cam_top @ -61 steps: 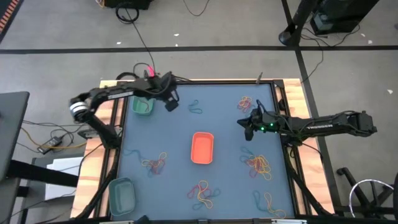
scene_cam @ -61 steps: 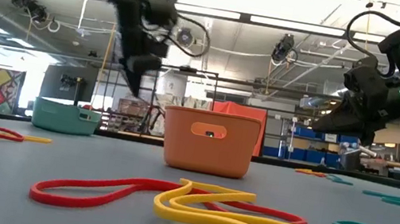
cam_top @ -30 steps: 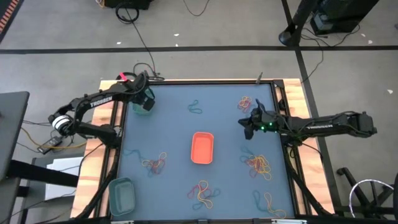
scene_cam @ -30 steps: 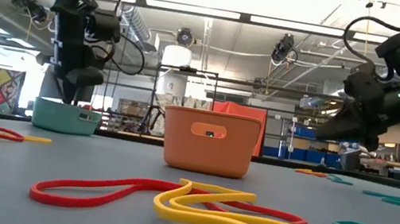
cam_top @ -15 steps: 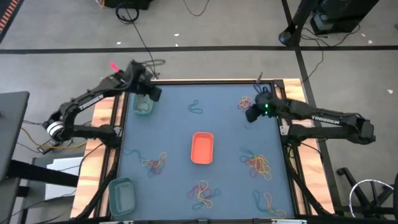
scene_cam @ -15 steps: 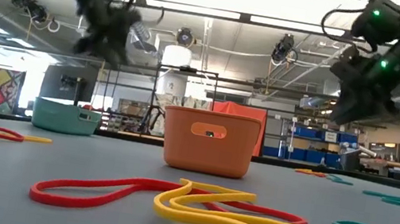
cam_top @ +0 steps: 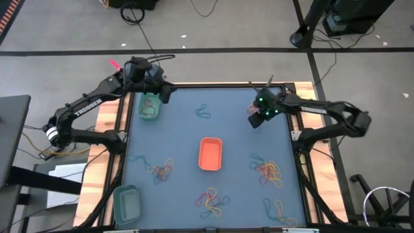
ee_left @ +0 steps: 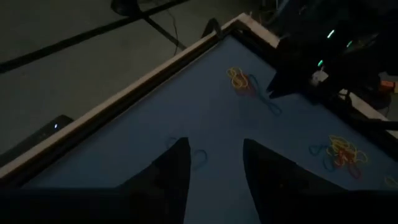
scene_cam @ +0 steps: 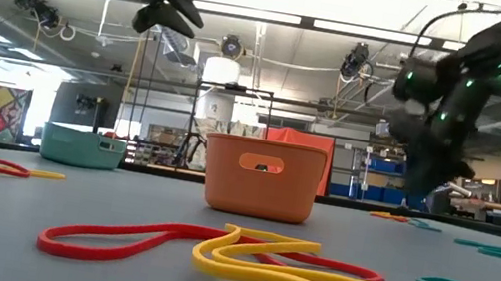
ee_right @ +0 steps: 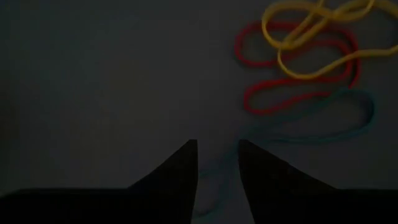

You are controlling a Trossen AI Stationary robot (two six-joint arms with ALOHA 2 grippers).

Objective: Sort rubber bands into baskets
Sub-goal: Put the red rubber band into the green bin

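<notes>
As seen from above: blue-topped table [cam_top: 187, 139] with wooden edge, spanning most of the high view. Left arm [cam_top: 90, 107] reaching in over far-left corner; right arm [cam_top: 317, 110] bent in from the right side toward far-right area.

Three baskets. Orange basket [cam_top: 210, 154] at table centre, upright, apart from both arms. Bright green basket [cam_top: 149, 107] at far-left corner, just beside and partly under the left arm's end. Dull teal basket [cam_top: 127, 202] at near-left corner, well apart from everything.

Left gripper [cam_top: 162, 92] raised over the far edge, just beside the green basket; high above the tabletop in the low view [scene_cam: 167, 1]. In its wrist view, fingers [ee_left: 171, 174] spread apart with bare table between, nothing held.

Right gripper [cam_top: 254, 122] low over the far-right part of the table, next to a small band cluster [cam_top: 254, 105]. In its wrist view, fingers [ee_right: 183, 171] parted by a narrow gap, pointing down at the mat, no grip visible; red, yellow and teal loops [ee_right: 298, 62] lying just beyond the tips.

Rubber bands scattered on the mat in loose tangles: mixed pile at right [cam_top: 266, 170], pile at near centre [cam_top: 211, 200], pile at left-centre [cam_top: 160, 169], lone teal loop at far centre [cam_top: 204, 112], few at near-right [cam_top: 277, 208]. Rubber bands in the green basket; orange basket looks empty.
</notes>
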